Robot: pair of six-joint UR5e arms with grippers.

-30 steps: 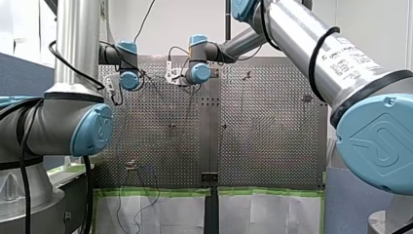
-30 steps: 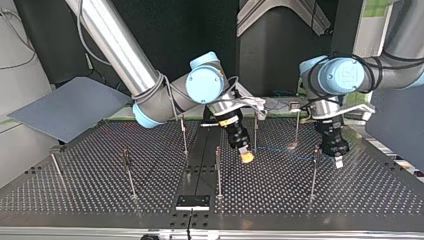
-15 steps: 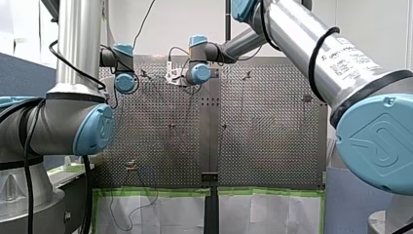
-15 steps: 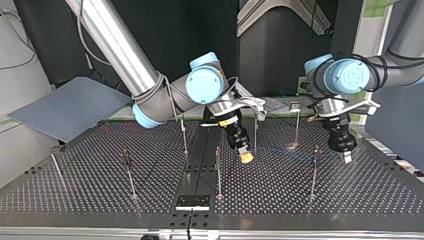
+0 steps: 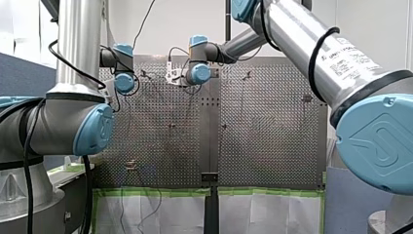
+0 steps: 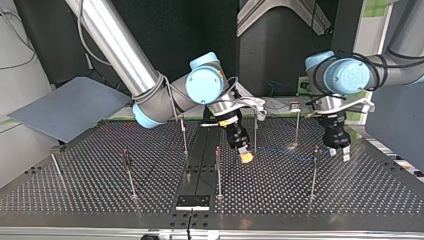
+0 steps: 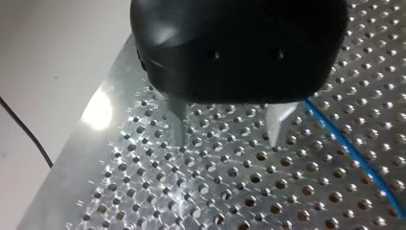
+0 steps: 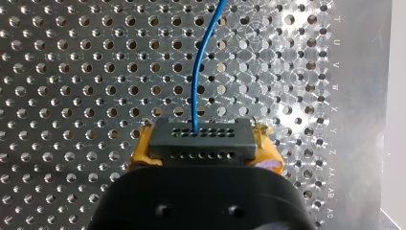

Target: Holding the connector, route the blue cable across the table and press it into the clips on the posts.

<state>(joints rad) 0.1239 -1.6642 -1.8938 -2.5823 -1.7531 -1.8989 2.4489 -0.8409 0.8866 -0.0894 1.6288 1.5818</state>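
Note:
In the right wrist view my right gripper (image 8: 203, 160) is shut on the black connector (image 8: 200, 139), its yellow pads (image 8: 140, 151) on both sides. The blue cable (image 8: 203, 62) runs from the connector out over the perforated plate. In the top view that gripper (image 6: 245, 156) hangs beside a middle post (image 6: 255, 132), and the blue cable (image 6: 280, 150) stretches toward the view's right. My left gripper (image 6: 339, 151) stands open near the post (image 6: 313, 172) there. In the left wrist view its metal fingers (image 7: 178, 122) hold nothing, and the blue cable (image 7: 354, 153) lies beside them on the plate.
Several thin posts stand on the perforated table (image 6: 75, 195), among them one (image 6: 129, 172) at the top view's left and one (image 6: 217, 170) in the middle. A black bracket (image 6: 192, 202) sits at the near edge. A grey sheet (image 6: 70, 107) lies off the table's left.
My left gripper has gone from shut to open and sits slightly higher, after shifting toward the top view's right. My right arm with the connector has not moved.

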